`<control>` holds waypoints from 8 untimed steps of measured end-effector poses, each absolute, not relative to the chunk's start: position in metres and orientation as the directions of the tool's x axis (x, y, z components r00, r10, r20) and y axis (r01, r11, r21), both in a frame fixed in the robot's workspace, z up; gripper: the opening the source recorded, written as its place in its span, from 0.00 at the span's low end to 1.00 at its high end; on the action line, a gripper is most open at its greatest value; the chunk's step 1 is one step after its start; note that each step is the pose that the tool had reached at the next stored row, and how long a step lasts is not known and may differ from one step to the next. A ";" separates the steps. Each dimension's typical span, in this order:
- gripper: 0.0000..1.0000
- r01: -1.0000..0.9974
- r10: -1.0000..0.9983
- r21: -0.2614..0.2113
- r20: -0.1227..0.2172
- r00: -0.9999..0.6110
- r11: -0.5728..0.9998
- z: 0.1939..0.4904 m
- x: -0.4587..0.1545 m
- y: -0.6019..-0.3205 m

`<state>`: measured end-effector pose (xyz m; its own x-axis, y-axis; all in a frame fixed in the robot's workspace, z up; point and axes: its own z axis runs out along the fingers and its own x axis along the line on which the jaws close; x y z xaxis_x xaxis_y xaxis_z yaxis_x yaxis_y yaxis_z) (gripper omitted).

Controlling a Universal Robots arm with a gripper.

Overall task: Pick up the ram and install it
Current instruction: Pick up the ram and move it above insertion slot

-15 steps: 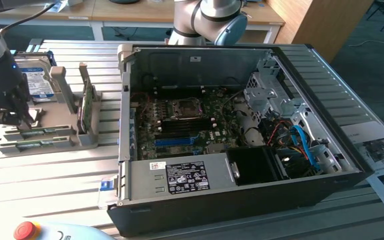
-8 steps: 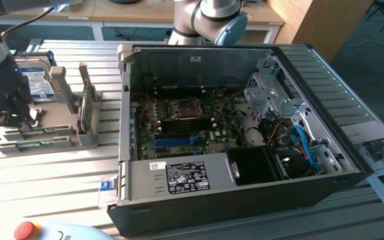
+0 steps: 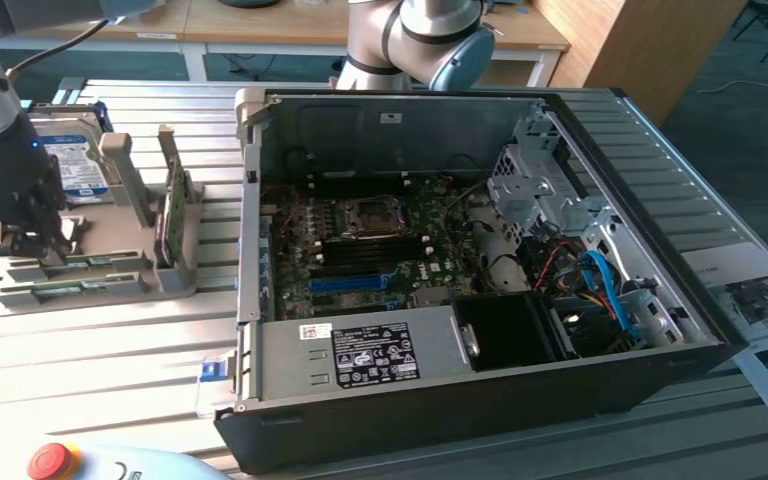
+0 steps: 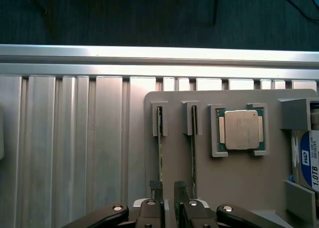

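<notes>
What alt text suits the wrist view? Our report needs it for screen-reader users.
The gripper hovers close over a grey holder with two ram sticks standing in slots, beside a processor and a hard drive.

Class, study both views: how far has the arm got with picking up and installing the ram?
Done: nothing yet; the ram and a second stick stand in the grey holder. In hand: the open gripper hovers over the ram's end, gripping nothing. Left: the grasp, lift and seating on the motherboard.
</notes>
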<state>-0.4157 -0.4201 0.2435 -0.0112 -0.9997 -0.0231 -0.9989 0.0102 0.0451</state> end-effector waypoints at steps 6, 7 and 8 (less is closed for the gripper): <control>0.24 -0.999 -1.000 0.045 -0.023 -0.011 0.010 0.243 -0.415 -0.420; 0.24 -0.999 -1.000 0.045 -0.023 -0.011 0.010 0.243 -0.415 -0.420; 0.24 -0.999 -1.000 0.045 -0.023 -0.011 0.010 0.243 -0.414 -0.420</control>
